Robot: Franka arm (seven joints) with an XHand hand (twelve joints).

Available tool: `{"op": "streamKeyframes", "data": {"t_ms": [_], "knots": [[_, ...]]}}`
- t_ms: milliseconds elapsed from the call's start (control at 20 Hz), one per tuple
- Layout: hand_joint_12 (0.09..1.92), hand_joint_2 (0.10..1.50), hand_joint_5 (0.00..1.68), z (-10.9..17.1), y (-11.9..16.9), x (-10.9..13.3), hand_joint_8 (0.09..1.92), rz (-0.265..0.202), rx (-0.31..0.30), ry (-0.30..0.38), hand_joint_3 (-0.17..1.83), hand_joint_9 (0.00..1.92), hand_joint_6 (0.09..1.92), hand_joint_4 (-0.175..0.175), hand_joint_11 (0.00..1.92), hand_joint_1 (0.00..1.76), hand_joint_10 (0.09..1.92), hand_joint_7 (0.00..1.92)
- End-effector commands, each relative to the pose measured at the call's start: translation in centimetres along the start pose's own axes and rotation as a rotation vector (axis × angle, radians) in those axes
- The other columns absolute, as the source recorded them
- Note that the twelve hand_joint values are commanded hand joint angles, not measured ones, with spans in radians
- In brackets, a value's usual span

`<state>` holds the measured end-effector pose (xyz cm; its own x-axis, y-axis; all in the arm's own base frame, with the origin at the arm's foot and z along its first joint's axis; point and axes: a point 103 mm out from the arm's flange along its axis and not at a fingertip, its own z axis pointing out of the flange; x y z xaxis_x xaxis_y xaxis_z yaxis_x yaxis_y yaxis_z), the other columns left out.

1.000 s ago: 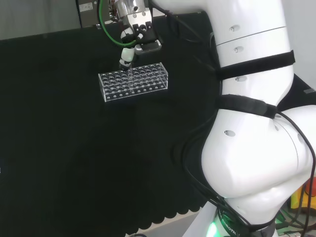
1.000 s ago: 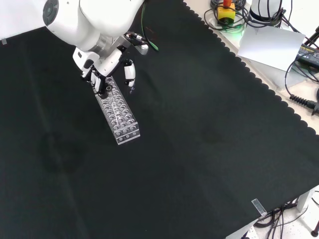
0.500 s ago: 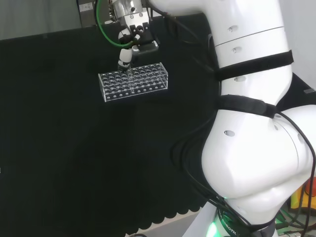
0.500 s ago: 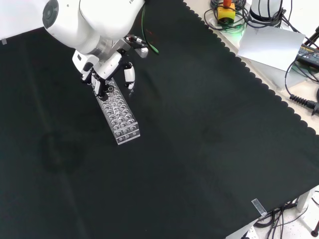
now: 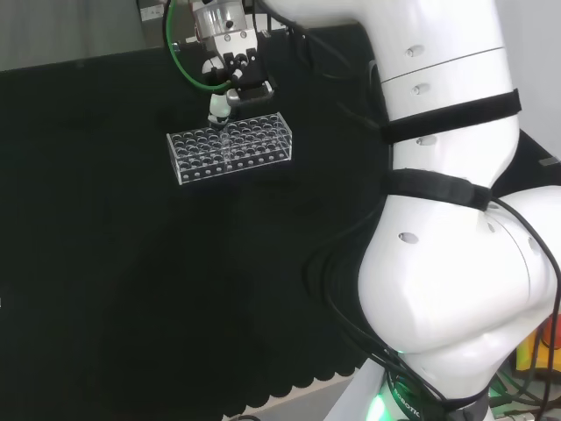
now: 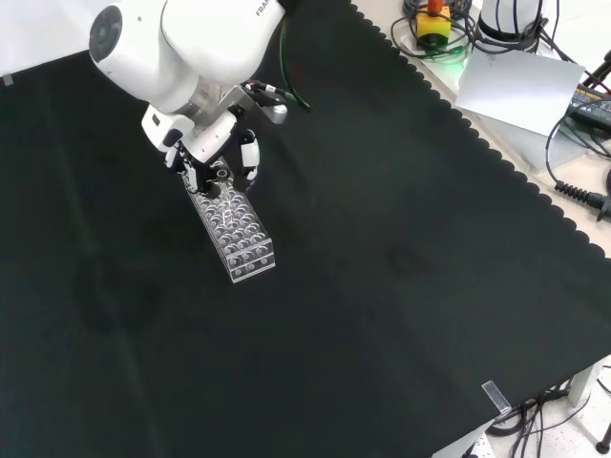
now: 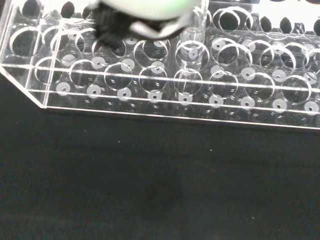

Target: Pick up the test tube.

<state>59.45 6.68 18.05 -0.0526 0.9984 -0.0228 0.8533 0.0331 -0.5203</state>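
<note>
Since a second ago the clear test-tube rack [image 5: 228,147] has slid a little across the black cloth [image 5: 131,289], leftward in the head view and nearer the camera in the front view, and the hand [image 5: 230,88] has gone with it. I judge the fingers dragged the rack along rather than freeing anything from it.

Taking the rack as my landmark: the white arm [image 6: 177,43] reaches in over its far end in the front view, and the hand sits directly above that end with its fingers [image 6: 249,153] pointed down into the rows of holes. They look curled in toward one spot, but I cannot tell whether they have closed on glass.

The test tube [image 7: 191,47] stands upright in one of the rack's holes, a few rows in from the edge nearest the wrist camera, right beside the blurred fingertip. It is clear glass, barely distinct from the acrylic around it, showing mainly as a pair of vertical highlights and a round rim.
</note>
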Motion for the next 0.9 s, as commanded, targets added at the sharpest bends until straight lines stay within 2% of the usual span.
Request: {"op": "streamKeyframes", "data": {"t_ms": [50, 250, 350, 650, 900], "knots": [[1.27, 0.83, 1.26, -0.4, -0.6, 0.8, 0.47, 0.023, -0.207, 0.092, 0.34, 1.42, 0.55, -0.169, 0.71, 1.2, 0.44, 1.65], [1.0, 0.78, 1.32, -1.0, -0.9, 0.6, 0.42, 0.047, -0.288, 0.167, 0.4, 1.61, 0.47, -0.175, 1.14, 1.22, 0.37, 1.75], [0.89, 0.77, 1.33, -1.4, -0.9, 0.5, 0.41, 0.051, -0.31, 0.185, 0.42, 1.66, 0.46, -0.175, 1.27, 1.22, 0.36, 1.78], [0.82, 0.74, 1.36, -2.6, -1.3, -0.3, 0.39, 0.061, -0.361, 0.237, 0.46, 1.71, 0.43, -0.175, 1.34, 1.22, 0.35, 1.81], [0.82, 0.72, 1.37, -3.8, -1.9, -0.9, 0.39, 0.079, -0.359, 0.288, 0.49, 1.72, 0.42, -0.175, 1.34, 1.23, 0.35, 1.81]]}}
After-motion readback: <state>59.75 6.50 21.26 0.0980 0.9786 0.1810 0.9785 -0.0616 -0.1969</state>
